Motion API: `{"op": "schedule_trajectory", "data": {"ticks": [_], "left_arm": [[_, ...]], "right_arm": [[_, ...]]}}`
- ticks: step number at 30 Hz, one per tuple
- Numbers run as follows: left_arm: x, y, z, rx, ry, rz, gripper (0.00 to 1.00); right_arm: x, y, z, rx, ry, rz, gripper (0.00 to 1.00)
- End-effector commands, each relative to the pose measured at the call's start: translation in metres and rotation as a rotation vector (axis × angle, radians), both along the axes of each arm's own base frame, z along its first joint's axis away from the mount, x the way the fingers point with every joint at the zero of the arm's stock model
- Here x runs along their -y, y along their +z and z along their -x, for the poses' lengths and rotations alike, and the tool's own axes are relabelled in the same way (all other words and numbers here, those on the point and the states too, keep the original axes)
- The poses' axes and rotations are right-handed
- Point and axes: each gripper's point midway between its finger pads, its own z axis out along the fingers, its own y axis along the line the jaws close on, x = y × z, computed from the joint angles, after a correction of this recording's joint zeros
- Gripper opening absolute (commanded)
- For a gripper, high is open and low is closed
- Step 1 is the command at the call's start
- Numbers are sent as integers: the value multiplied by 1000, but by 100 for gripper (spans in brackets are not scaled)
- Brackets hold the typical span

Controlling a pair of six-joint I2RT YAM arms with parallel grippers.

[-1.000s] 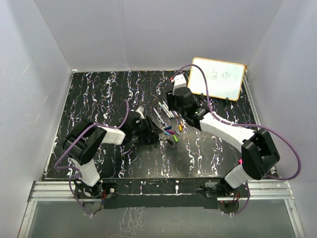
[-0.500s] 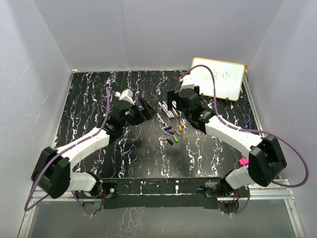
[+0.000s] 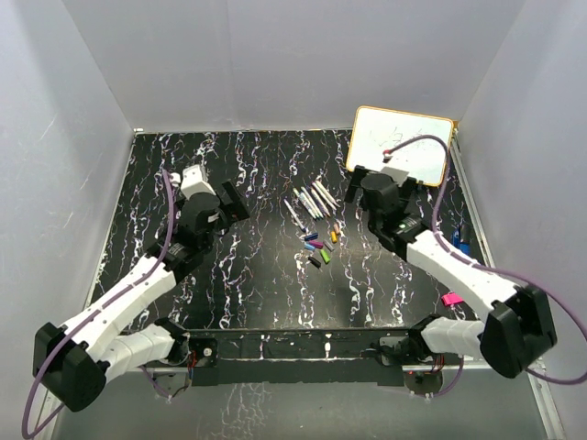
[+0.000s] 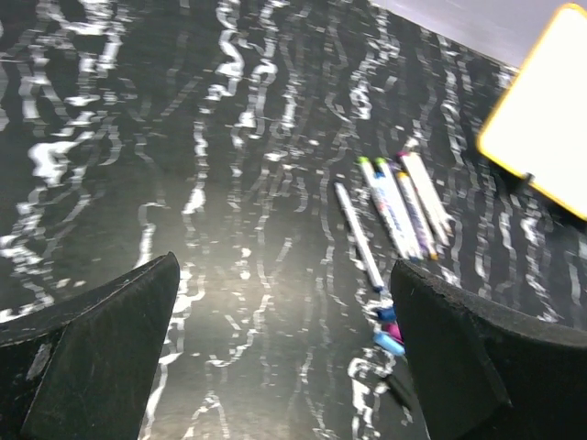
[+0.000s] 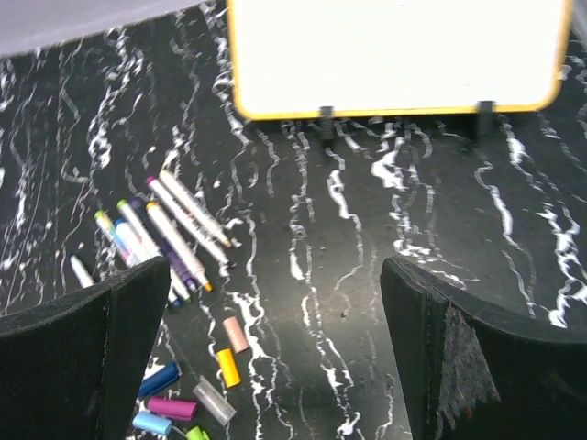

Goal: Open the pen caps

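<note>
Several white-barrelled pens (image 3: 309, 199) lie side by side in the middle of the black marbled table, uncapped, their coloured tips bare (image 5: 174, 229) (image 4: 396, 203). Just nearer, the loose pen caps (image 3: 319, 249) lie in a small scatter: pink, yellow, blue, magenta, grey and green (image 5: 227, 367) (image 4: 386, 331). My left gripper (image 3: 233, 203) (image 4: 284, 275) hangs open to the left of the pens, holding nothing. To their right, my right gripper (image 3: 359, 181) (image 5: 273, 275) is open too, with bare table between its fingers.
A yellow-framed whiteboard (image 3: 401, 145) (image 5: 394, 55) stands at the back right on two small feet. A pink clip (image 3: 449, 299) and a blue object (image 3: 459, 243) lie near the right edge. Grey walls enclose the table on three sides.
Both grippers have opened and drawn away from the pens: the left arm swung out to the left and stretched, the right arm moved right toward the whiteboard. Pens and caps lie as before.
</note>
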Motion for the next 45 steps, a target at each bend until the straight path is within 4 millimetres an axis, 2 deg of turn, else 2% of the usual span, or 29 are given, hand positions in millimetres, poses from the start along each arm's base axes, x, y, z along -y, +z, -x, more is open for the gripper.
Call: {"op": "schedule_trajectory", "data": {"ticks": [1, 5, 9, 19, 29, 36, 45], "left_arm": [[-57, -7, 13, -12, 199, -166, 98], [-79, -6, 24, -15, 268, -211, 99], [-93, -6, 34, -19, 305, -247, 98], [-97, -22, 59, -74, 290, -172, 98], [-109, -28, 93, -80, 303, -62, 99], [-113, -25, 102, -80, 307, -33, 98], [-107, -29, 103, -92, 283, -8, 99]], "right_arm": [[36, 25, 9, 105, -153, -101, 98], [60, 23, 25, 121, -242, -137, 98], [71, 21, 37, 130, -261, -167, 98], [82, 14, 74, 102, -242, -208, 98], [89, 9, 110, 86, -211, -263, 98], [89, 10, 119, 87, -195, -286, 98], [88, 11, 121, 85, -184, -291, 98]]}}
